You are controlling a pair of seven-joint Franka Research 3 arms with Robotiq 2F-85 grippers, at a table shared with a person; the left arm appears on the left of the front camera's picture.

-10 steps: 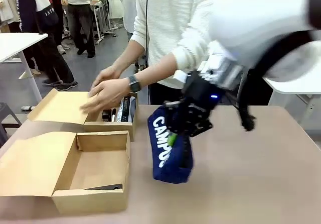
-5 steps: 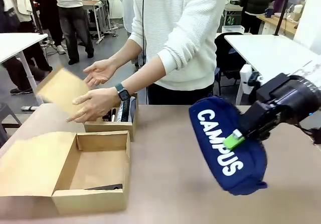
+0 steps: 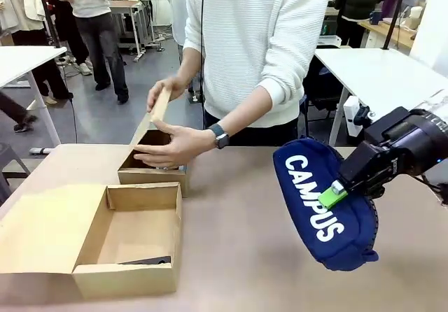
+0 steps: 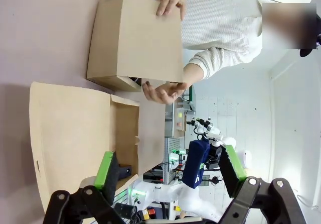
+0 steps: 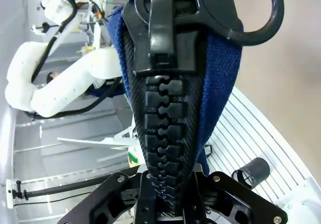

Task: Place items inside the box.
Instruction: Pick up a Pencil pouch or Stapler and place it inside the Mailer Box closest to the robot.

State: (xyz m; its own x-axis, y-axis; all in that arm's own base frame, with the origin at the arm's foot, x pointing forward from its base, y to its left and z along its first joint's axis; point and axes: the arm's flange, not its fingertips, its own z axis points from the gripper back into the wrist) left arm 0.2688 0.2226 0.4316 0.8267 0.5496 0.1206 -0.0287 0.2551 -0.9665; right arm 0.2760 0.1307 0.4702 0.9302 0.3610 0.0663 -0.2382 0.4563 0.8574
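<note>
Front view: grips the navy pouch (image 3: 318, 214) in the right gripper (image 3: 343, 189), aloft at the table's (image 3: 238, 270) right, well apart from the open near box (image 3: 126, 280); not yet packed, apparently. Shows one dark item (image 3: 143, 261) already in that box, a person's hands (image 3: 168, 147) folding the far box (image 3: 150, 177) shut.

Left wrist view: looks past the left gripper (image 4: 169, 166), spread and empty, over the near box.

Right wrist view: bites shut on the pouch's zip (image 5: 163, 108).

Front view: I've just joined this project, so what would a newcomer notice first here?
The navy pouch lettered CAMPUS, hanging at the right above the table, gripped by the shut right end effector. Next, at the left, a person's hands hold the far box with its lid upright, and the near box lies open in front.
</note>
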